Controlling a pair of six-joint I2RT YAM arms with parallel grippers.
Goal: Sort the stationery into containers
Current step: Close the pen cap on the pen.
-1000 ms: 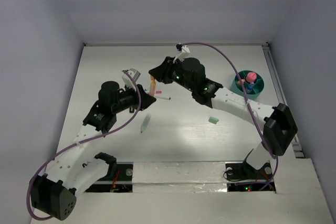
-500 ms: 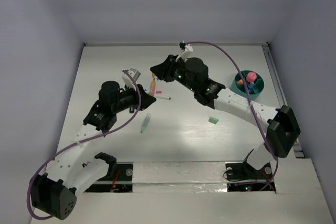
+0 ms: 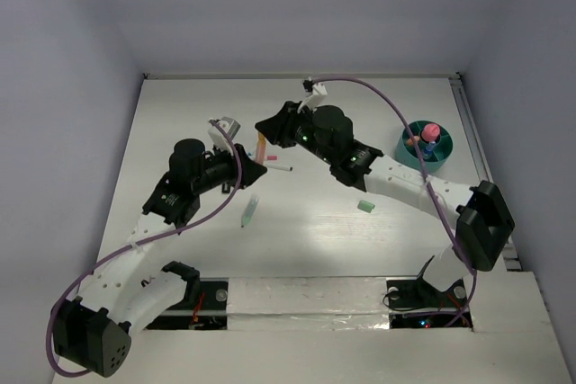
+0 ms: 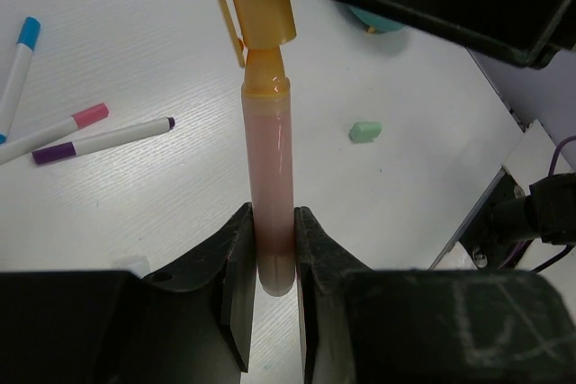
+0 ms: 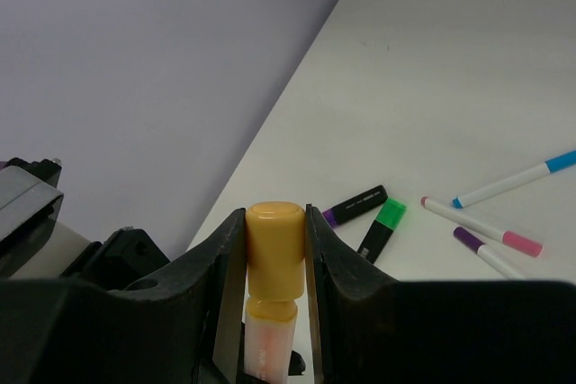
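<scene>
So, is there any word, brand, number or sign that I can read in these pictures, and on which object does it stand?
No text can be read in any view.
black marker: a small white print on the barrel, too small and blurred to read.
orange highlighter: no print visible on the barrel or cap.
left gripper: pale scratch marks on its body, not legible letters.

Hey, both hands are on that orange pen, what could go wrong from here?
The left hand pinches the orange pen only at its tail end, so a pull from the right hand may tilt or slip it. The right hand holds just the cap, which might pop off.
</scene>
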